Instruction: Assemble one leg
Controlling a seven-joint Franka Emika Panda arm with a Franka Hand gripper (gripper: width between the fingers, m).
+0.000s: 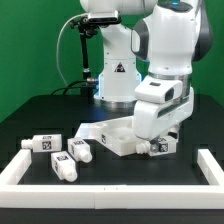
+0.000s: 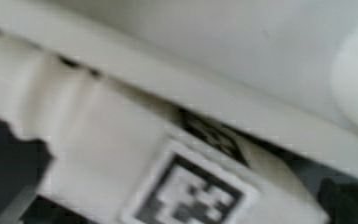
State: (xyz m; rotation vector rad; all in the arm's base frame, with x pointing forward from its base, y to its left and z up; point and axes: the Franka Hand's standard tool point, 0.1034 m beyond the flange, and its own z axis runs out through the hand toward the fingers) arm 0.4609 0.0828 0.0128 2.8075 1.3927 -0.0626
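Leg at jaws, nr tray

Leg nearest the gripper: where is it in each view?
Exterior: leg sits low, toward the exterior view's right, against the tray.
Wrist: leg is close up and blurred, filling much of the picture.
Shared landmark: its black-and-white tag.

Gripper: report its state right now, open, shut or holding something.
Gripper: cannot be told. It sits low by the white tray-like piece, jaws hidden; the wrist view shows only a blurred tagged white part.
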